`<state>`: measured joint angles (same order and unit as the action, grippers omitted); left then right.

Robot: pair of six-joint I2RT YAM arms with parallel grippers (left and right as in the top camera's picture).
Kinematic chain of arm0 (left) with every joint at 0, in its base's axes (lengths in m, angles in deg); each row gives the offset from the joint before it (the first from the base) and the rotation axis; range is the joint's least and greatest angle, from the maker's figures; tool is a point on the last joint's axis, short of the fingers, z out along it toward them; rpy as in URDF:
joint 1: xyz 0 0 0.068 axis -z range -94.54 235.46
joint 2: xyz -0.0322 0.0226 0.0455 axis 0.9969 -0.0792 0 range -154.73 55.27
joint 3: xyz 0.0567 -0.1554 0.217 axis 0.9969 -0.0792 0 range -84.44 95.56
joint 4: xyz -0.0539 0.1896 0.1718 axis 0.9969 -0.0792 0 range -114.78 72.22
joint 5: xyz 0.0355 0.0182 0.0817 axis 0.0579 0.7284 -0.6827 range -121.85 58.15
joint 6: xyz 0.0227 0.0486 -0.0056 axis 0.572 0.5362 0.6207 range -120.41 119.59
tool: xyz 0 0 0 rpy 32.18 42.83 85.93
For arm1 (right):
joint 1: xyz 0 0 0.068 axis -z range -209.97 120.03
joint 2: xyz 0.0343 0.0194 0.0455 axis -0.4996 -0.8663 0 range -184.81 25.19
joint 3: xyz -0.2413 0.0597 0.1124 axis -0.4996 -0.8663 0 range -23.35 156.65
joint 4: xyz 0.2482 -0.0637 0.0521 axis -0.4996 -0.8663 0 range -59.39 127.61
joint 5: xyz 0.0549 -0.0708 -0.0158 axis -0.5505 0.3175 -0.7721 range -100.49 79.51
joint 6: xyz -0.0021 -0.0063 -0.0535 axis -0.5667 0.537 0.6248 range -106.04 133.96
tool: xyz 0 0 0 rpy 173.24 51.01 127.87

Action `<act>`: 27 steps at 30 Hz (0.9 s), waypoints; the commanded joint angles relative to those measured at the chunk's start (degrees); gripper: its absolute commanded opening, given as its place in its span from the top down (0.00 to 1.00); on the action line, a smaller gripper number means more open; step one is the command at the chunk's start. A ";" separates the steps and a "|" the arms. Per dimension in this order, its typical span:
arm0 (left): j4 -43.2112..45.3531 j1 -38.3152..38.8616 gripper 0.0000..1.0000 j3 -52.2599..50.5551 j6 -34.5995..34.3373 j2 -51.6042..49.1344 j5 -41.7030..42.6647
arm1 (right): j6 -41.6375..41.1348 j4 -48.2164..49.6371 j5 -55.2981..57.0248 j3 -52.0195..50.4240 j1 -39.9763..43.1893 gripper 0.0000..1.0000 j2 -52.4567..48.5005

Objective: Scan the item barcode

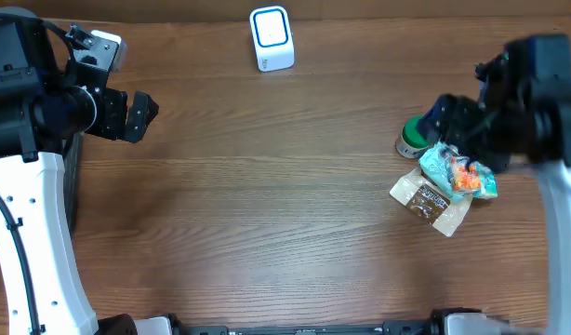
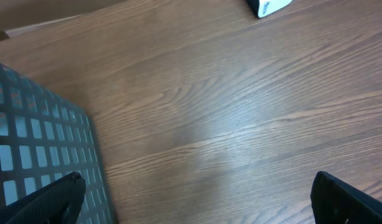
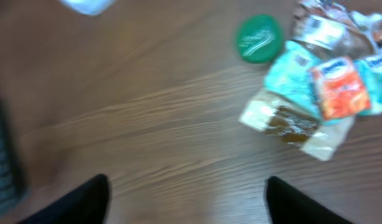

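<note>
Left side: your left gripper [image 1: 142,113] hangs over the left part of the wooden table [image 1: 267,214], well apart from every item. In its wrist view both fingers [image 2: 51,200] sit at the bottom corners with bare wood between them. Jaws spread wide, holding nothing. A grey mesh basket [image 2: 29,143] fills the left edge of that view.

Right side: your right gripper [image 3: 185,196] is also parted. Its two dark fingertips [image 3: 297,202] stand far apart at the bottom of the wrist view, with only table between them. Nothing is gripped. The right arm [image 1: 537,93] is motion-blurred in the overhead view, above the item pile.

Items: they lie clustered on the right part of the table.
- Teal snack packet [image 1: 458,172] with an orange label, lying flat on the pile and overlapping the packet below it.
- Cream packet [image 1: 430,200] with a brown label, partly under the teal one and sticking out toward the table's middle.
- Green-lidded tub [image 1: 413,136], just beside the pile on its far side.
- The right wrist view shows one more crinkled wrapper [image 3: 331,28] behind the teal packet; too blurred to identify.

No barcode is legible on any of them.

Scanner: the white barcode scanner [image 1: 272,37] with a blue ring stands at the far edge, centre, well apart from the pile and from both grippers.
</note>
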<state>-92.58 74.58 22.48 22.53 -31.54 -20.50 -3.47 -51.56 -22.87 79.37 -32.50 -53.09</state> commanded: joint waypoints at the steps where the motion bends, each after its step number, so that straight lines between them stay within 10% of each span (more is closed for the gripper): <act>1: 0.04 0.39 0.00 0.94 1.29 -0.09 0.22 | 1.42 -0.81 -1.22 1.29 -2.16 0.00 6.99; 20: 0.04 0.39 0.00 0.92 1.29 -0.09 0.22 | 1.42 -1.62 1.75 0.74 -3.04 0.00 20.68; 27: 0.04 0.39 0.00 0.92 1.29 -0.09 0.22 | 8.09 13.92 7.96 -7.32 -2.89 0.00 23.54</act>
<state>-92.58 74.58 22.48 22.53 -31.54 -20.50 -0.63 -40.93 -17.43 75.48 -35.25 -31.41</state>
